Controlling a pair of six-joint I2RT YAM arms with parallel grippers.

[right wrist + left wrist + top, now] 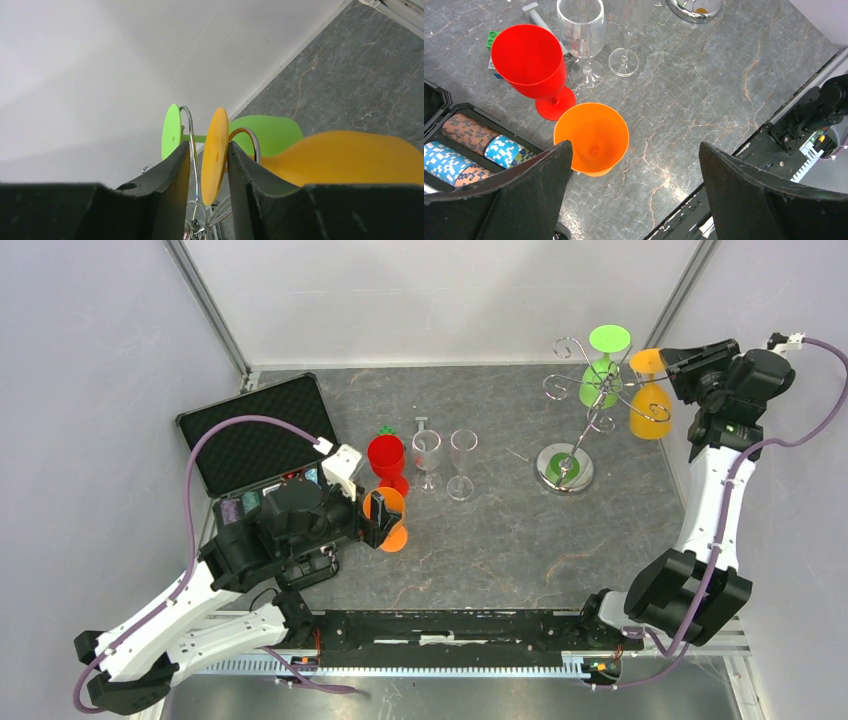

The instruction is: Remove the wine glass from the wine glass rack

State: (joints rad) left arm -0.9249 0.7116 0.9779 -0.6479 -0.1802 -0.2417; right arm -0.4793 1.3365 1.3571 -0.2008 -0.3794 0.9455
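The wine glass rack, a silver wire stand on a round shiny base, stands at the back right. Two glasses hang on it upside down: a yellow-orange wine glass and a green one. My right gripper is at the yellow glass's foot. In the right wrist view its jaws stand narrowly open round the foot disc. The right finger touches the disc; a wire arm and a thin gap lie on the left. My left gripper is wide open and holds nothing, just above an orange cup glass.
A red glass and two clear glasses stand mid-table. An open black case with poker chips lies at the left. The right side wall is close behind the right arm.
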